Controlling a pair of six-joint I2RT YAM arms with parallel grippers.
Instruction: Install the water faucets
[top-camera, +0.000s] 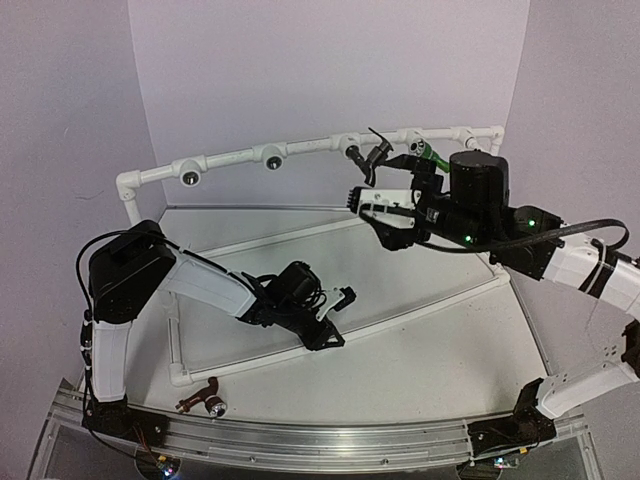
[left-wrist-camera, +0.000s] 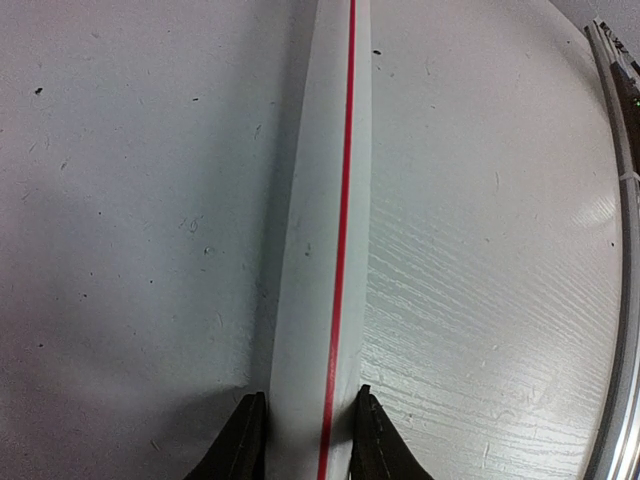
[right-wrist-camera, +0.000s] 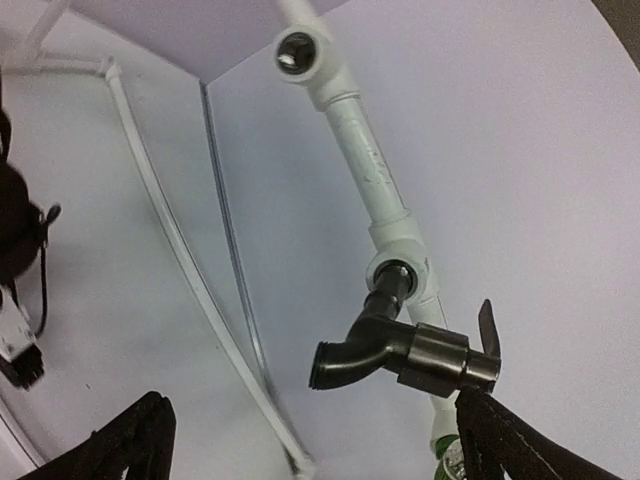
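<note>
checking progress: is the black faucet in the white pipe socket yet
In: black metal faucet stem enters the white tee socket; nothing grips it.

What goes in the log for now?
left gripper: shut on pipe | right gripper: open | black faucet: in socket | brown faucet: on table

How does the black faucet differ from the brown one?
The black faucet is plugged into the pipe frame at the back; the brown faucet lies loose on the table at the near edge. One is black, the other reddish-brown. Both are small taps.
</note>
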